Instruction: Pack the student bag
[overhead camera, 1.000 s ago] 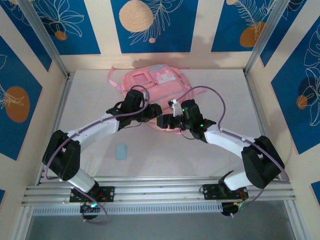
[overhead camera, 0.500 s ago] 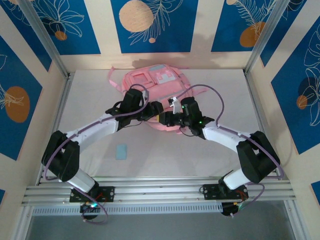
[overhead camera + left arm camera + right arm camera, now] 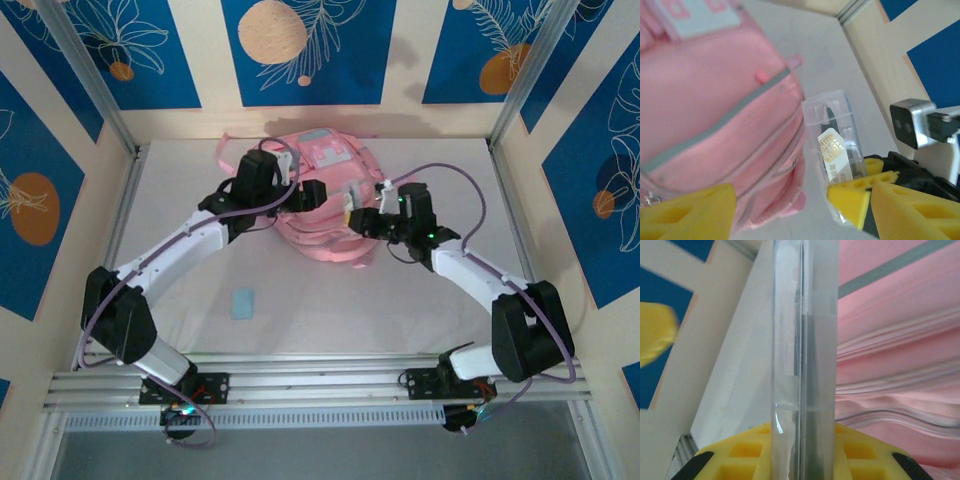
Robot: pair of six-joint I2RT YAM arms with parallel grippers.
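Observation:
The student bag (image 3: 322, 238), a soft pink backpack with grey trim, lies at the far middle of the table; it is also the pink mass on the left (image 3: 715, 110) and on the right (image 3: 900, 340) of the wrist views. My right gripper (image 3: 362, 222) (image 3: 805, 440) is shut on a clear plastic case (image 3: 805, 340), held edge-on beside the bag. The same case (image 3: 832, 135), with a white and gold label inside, stands upright in the left wrist view. My left gripper (image 3: 312, 193) (image 3: 800, 215) hovers open over the middle of the bag, holding nothing.
A small pale blue flat item (image 3: 242, 303) lies on the white table near the left arm. Aluminium posts (image 3: 95, 90) and patterned walls close in the table on three sides. The right wrist's camera housing (image 3: 912, 122) sits close to my left fingers.
The left jaws widened and the left arm drew back toward the far side. The right jaws closed on the clear case and carried it right. The bag stayed where it was.

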